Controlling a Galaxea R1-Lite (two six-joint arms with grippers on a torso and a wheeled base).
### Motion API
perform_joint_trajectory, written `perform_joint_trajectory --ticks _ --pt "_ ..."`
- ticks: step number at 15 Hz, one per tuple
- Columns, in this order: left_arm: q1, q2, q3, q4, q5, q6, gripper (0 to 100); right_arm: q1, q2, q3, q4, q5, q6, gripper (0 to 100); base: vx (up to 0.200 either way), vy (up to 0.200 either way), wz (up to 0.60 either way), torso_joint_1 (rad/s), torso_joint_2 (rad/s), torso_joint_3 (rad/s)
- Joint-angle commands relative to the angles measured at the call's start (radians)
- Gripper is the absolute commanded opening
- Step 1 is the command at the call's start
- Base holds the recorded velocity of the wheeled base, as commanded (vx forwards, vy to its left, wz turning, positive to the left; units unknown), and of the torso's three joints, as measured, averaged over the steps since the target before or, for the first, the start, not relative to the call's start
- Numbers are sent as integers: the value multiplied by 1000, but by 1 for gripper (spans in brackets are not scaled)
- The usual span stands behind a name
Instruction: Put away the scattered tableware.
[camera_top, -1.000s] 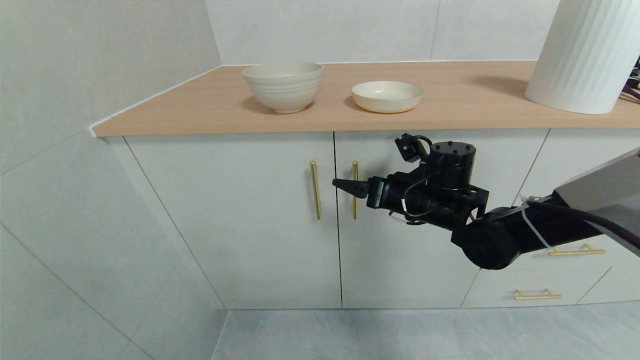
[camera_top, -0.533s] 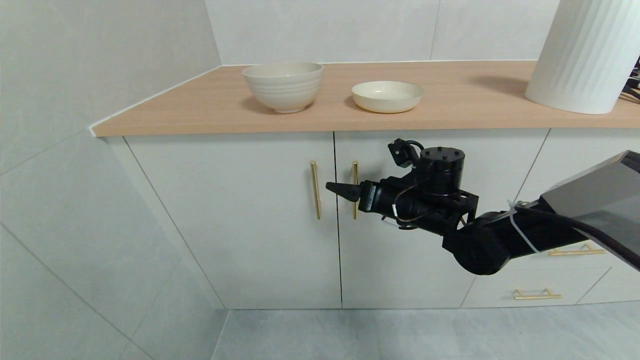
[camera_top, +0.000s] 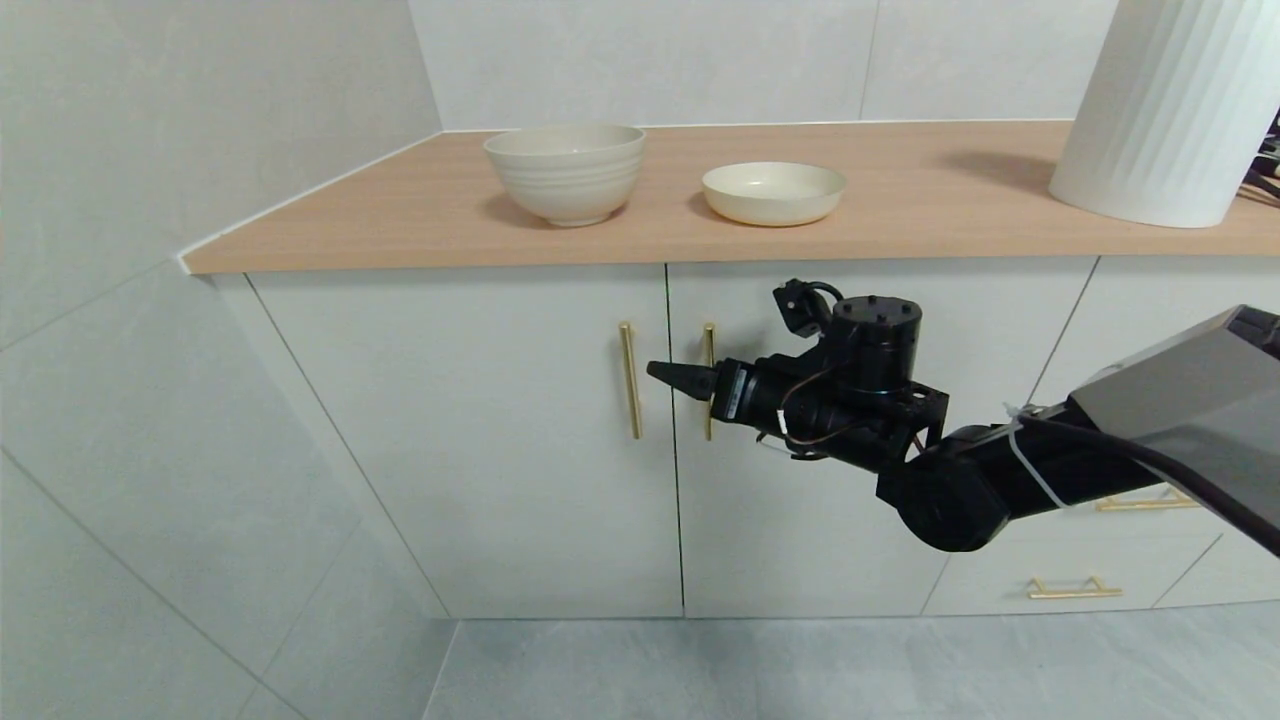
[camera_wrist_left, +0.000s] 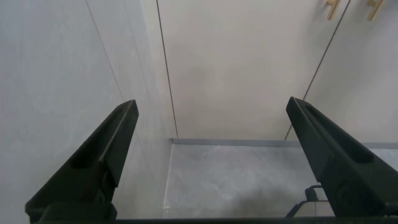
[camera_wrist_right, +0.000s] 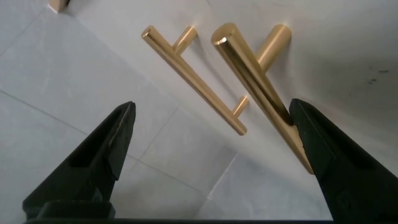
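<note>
- Under the counter (camera_top: 400, 225), the right gripper (camera_top: 680, 378) sits at the seam between the two cabinet doors with its fingers spread. The tip is level with the middle of the right door's gold handle (camera_top: 708, 420).
- Opening that door looks like the step in hand. From the right wrist view the near bar lies between the fingers, close to one of them, though I cannot tell whether they already reach past it.
- To do it well, centre the bar in the gap, close firmly on its middle and pull along the door's swing, not straight out.
- The left door's handle (camera_top: 629, 380) is just beside it, so a finger could snag on it or catch both bars.
- The tableware waits on the counter: a deep cream bowl (camera_top: 565, 172) and a shallow dish (camera_top: 773, 192), near each other but apart.
- A tall white ribbed container (camera_top: 1170, 110) stands well to the right, clear of both.
- The left gripper (camera_wrist_left: 211, 106) hangs low, fingers wide apart and holding nothing, pointing roughly level by the left door (camera_wrist_left: 249, 68).
- Drawers with small gold pulls (camera_top: 1075, 590) sit under the right arm, which partly covers them.
</note>
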Motion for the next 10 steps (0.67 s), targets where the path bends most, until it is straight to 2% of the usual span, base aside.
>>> perform_joint_trajectory --ticks 1,6,10 --pt "0 2 0 1 0 0 100 12 -3 3 1 7 3 100 0 0 0 0 0 0" --pt "0 2 0 0 0 0 100 32 -27 32 1 10 3 100 0 0 0 0 0 0" --pt "0 0 0 1 0 0 100 40 -128 164 1 58 3 100 0 0 0 0 0 0"
